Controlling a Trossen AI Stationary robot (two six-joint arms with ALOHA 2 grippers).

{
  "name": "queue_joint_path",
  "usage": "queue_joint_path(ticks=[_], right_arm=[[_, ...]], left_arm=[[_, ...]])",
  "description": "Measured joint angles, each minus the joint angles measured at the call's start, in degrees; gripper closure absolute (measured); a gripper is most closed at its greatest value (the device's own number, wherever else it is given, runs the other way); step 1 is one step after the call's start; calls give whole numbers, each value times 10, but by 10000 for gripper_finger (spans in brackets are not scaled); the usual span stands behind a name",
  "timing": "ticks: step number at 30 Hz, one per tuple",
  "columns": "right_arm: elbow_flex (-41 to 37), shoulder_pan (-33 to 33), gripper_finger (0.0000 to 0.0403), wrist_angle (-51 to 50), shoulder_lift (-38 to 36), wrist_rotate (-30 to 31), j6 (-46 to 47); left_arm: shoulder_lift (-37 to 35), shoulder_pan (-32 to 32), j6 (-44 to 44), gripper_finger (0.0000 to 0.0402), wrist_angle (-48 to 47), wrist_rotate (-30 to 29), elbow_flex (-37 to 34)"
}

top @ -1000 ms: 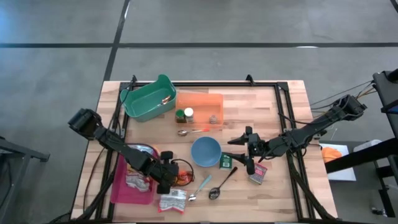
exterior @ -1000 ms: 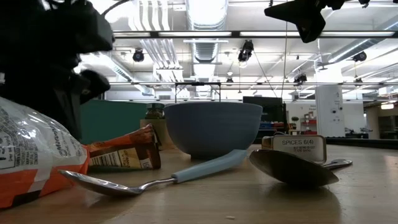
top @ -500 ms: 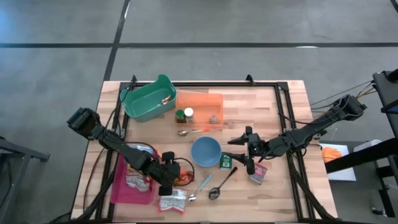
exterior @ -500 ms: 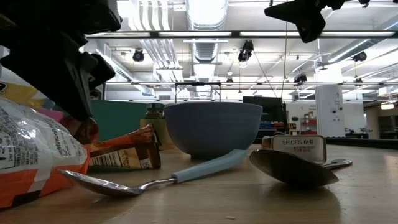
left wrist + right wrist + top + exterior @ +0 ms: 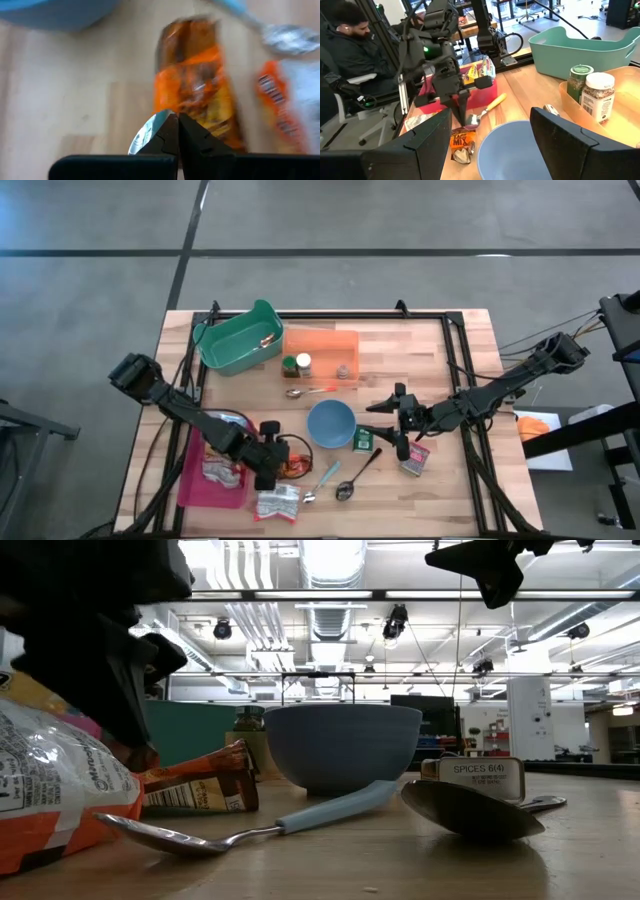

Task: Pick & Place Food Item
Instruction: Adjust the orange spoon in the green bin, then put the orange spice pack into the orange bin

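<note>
An orange snack packet (image 5: pixel 291 469) lies flat on the wood in front of the blue bowl (image 5: pixel 331 423), just right of the pink tray (image 5: pixel 200 482). My left gripper (image 5: pixel 272 468) slants down at the packet's end nearest the tray, fingers shut; the left wrist view shows the packet (image 5: pixel 197 95) stretching away from the fingertips (image 5: pixel 176 131). My right gripper (image 5: pixel 383 423) hovers open to the right of the bowl, well above the table, holding nothing. My left gripper is at a metal spoon by the packet's end (image 5: pixel 146 134) toward the pink tray. The shut fingers come slanting down from the table's left, along the packet's length. The spoon's bowl shows beside one fingertip; the fingers hide the pinch itself. The packet's body rests on the table.
A white and orange packet (image 5: pixel 277 502) and a blue-handled spoon (image 5: pixel 322 477) lie close by, with a metal spoon (image 5: pixel 352 478) beyond. Small boxes (image 5: pixel 362 440) (image 5: pixel 415 458) sit right of the bowl. A green bin (image 5: pixel 240 340) and an orange tray (image 5: pixel 322 352) with jars stand at the far side.
</note>
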Motion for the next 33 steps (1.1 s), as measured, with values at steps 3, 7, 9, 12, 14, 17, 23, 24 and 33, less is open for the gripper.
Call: queue_joint_path(ticks=[3, 7, 9, 12, 14, 17, 23, 24, 33], right_arm=[[0, 0, 138, 2, 0, 0, 0], [0, 0, 138, 9, 0, 0, 0], [0, 0, 138, 9, 0, 0, -1], [0, 0, 138, 9, 0, 0, -2], [0, 0, 138, 8, 0, 0, -2], [0, 0, 138, 8, 0, 0, -2], [0, 0, 138, 8, 0, 0, -2], [0, 0, 138, 8, 0, 0, -2], [0, 0, 138, 8, 0, 0, -1]], left_arm=[[5, 15, 2, 401, -1, -14, -7], [5, 48, 4, 401, 2, -20, -19], [4, 65, 9, 401, 3, -19, -24], [4, 84, 31, 401, 4, -10, -32], [4, 94, 32, 401, 4, -8, -35], [4, 103, 33, 401, 3, -7, -37], [4, 105, 28, 401, 4, -7, -37], [4, 105, 25, 398, 4, -7, -37], [4, 105, 22, 303, 2, 4, -37]])
